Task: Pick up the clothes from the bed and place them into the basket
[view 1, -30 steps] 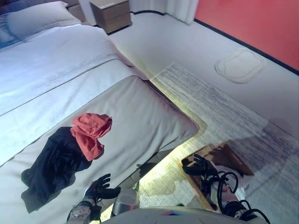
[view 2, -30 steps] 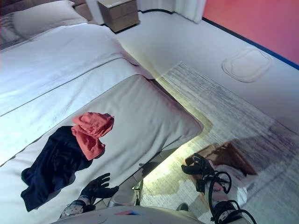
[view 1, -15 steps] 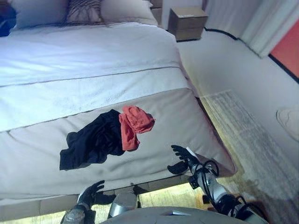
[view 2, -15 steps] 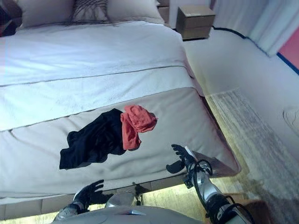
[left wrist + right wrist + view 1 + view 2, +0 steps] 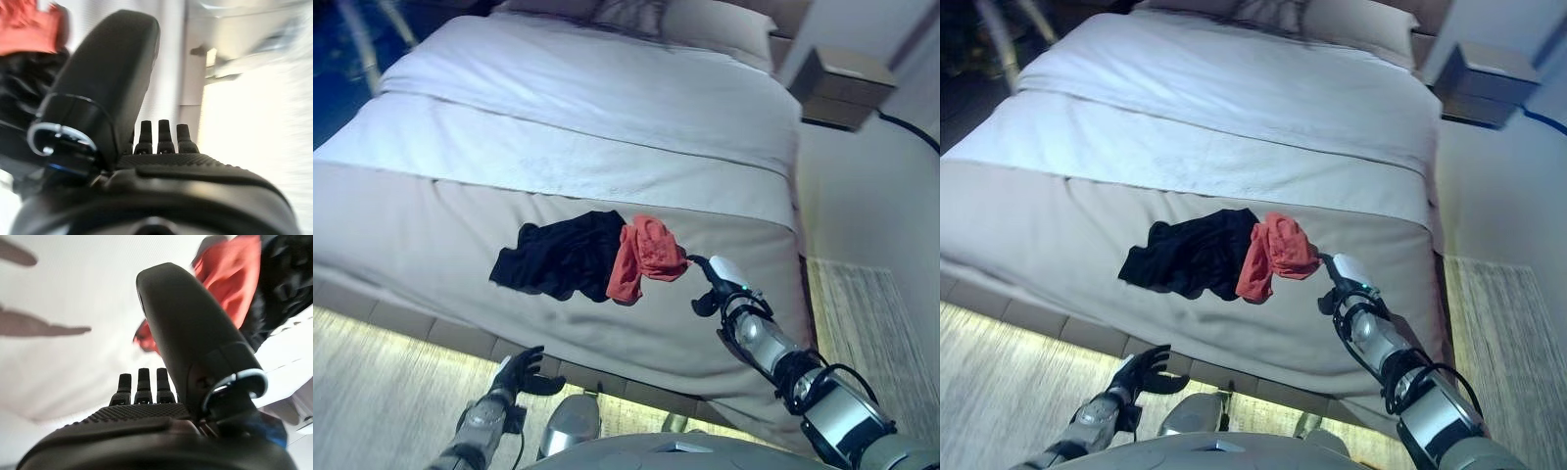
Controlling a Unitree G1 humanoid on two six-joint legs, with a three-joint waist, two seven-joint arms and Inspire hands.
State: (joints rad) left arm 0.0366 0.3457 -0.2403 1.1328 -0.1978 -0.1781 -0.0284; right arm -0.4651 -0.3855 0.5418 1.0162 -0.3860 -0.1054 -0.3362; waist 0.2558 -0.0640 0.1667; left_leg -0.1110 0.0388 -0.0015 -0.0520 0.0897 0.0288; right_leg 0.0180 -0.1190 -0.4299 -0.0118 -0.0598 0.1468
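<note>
since the red garment [image 5: 646, 253] looks soft and floppy, right hand [image 5: 714, 283], fingers loose and holding nothing, should bunch its middle.

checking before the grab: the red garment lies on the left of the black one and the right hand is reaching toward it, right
Not quite. The red garment lies on the right of the black garment, overlapping its edge, as the left eye view shows. The right hand is indeed reaching toward it, just short of the cloth.

Bed cover [image 5: 431, 225]: no print to read.
Red garment [image 5: 644, 253] — black garment [image 5: 563, 257]: no label shows.
Nightstand [image 5: 843, 86]: no writing.
</note>
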